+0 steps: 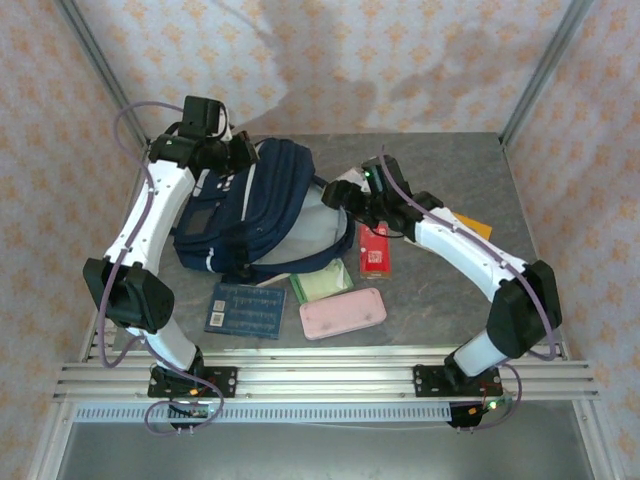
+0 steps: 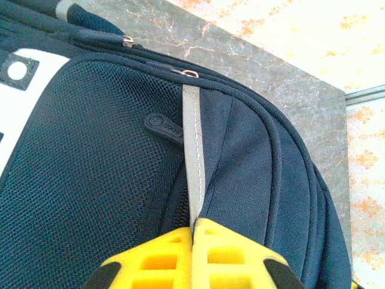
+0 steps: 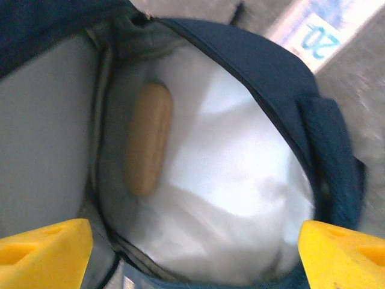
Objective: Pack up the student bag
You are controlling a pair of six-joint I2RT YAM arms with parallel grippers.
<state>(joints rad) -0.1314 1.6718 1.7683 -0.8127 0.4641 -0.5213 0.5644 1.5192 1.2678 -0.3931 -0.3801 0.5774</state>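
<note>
The student bag (image 1: 250, 205) is a navy backpack lying at the centre-left of the table, its main compartment gaping toward the right. My left gripper (image 1: 243, 153) is at the bag's far top end, shut on the fabric beside a grey reflective stripe (image 2: 192, 132); its yellow fingers (image 2: 228, 253) meet there. My right gripper (image 1: 340, 195) hovers open over the bag's mouth with nothing between its fingers (image 3: 45, 250). Inside the bag (image 3: 289, 78) the lining is white, and a tan oblong object (image 3: 147, 147) lies against it.
On the table in front of the bag lie a blue patterned book (image 1: 246, 310), a green pad (image 1: 322, 283), a pink case (image 1: 343, 313) and a red item (image 1: 375, 250). Something orange (image 1: 478, 226) shows behind the right arm. Walls enclose the table.
</note>
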